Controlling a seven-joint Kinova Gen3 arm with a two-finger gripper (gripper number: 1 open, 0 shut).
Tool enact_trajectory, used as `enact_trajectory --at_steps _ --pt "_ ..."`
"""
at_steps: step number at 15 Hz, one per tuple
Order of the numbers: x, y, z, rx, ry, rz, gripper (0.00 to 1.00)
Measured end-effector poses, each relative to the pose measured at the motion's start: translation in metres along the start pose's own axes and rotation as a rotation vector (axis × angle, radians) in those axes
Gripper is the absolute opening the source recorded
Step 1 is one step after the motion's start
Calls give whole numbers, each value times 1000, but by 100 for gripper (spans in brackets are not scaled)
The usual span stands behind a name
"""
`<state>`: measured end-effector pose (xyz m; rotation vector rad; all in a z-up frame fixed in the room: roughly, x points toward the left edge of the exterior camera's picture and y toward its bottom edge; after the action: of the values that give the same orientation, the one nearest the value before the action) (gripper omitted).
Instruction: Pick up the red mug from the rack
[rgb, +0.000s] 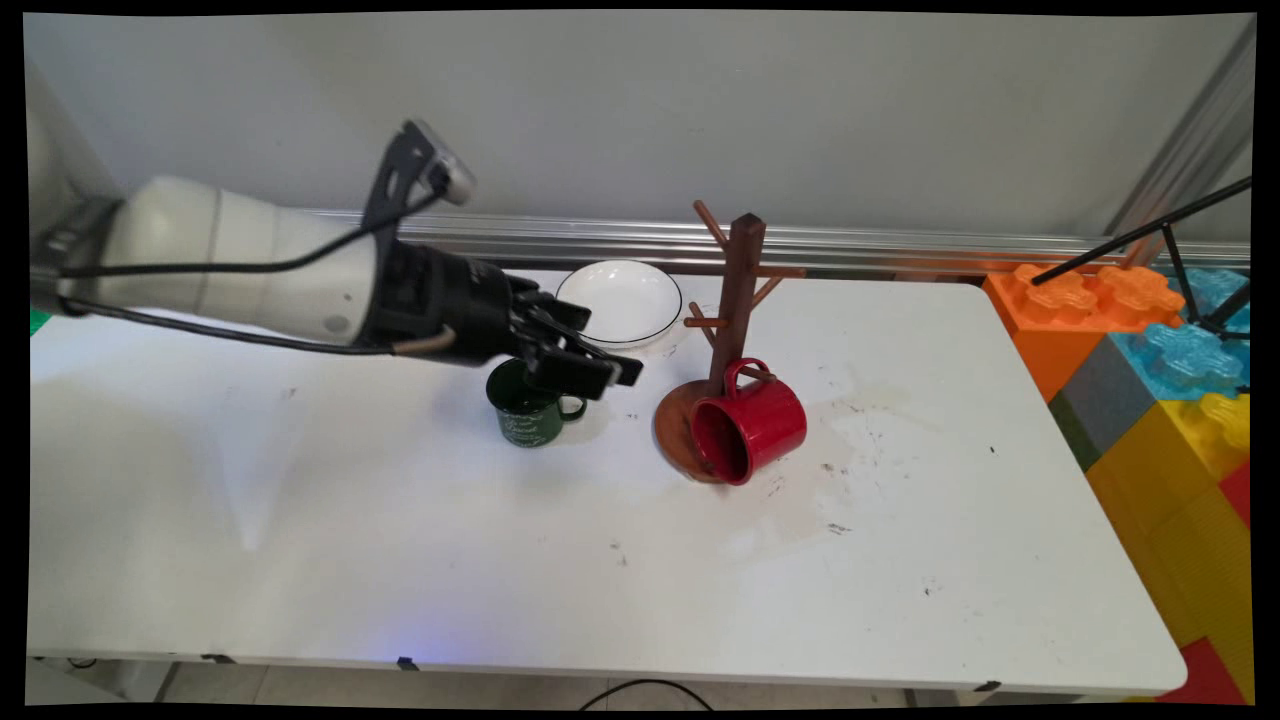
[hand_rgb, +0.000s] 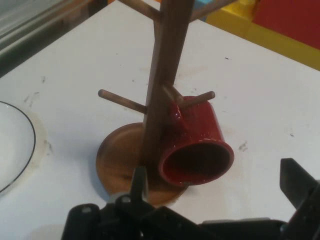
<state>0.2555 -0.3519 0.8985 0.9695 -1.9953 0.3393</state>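
The gripper (rgb: 600, 372) reaches in from the left and hangs well above the green mug (rgb: 525, 415), which stands upright on the desk (rgb: 400, 560) with its handle to the right. The fingers (hand_rgb: 300, 185) are spread wide and hold nothing. In the hand view they frame the wooden mug stand (rgb: 742, 290) rather than the green mug, which lies below and out of that view. Behind the gripper, near the desk's far edge, sits a white bowl (rgb: 620, 300). To the right, well apart from the fingers, a red mug (rgb: 760, 425) hangs by its handle from a low peg of the stand, tilted with its mouth towards the camera and its lower rim at the stand's round base. Coloured toy blocks (rgb: 1150, 340) are stacked past the desk's right end.

As I judge it, the fingers are too high to clip the green mug's rim or handle and tip it. A knock to the stand could shake the red mug off its peg.
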Motion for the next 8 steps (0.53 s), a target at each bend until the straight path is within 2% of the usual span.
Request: enact_trajectory --at_steps 8 --pt "-21 24 51 16 -9 -44 100"
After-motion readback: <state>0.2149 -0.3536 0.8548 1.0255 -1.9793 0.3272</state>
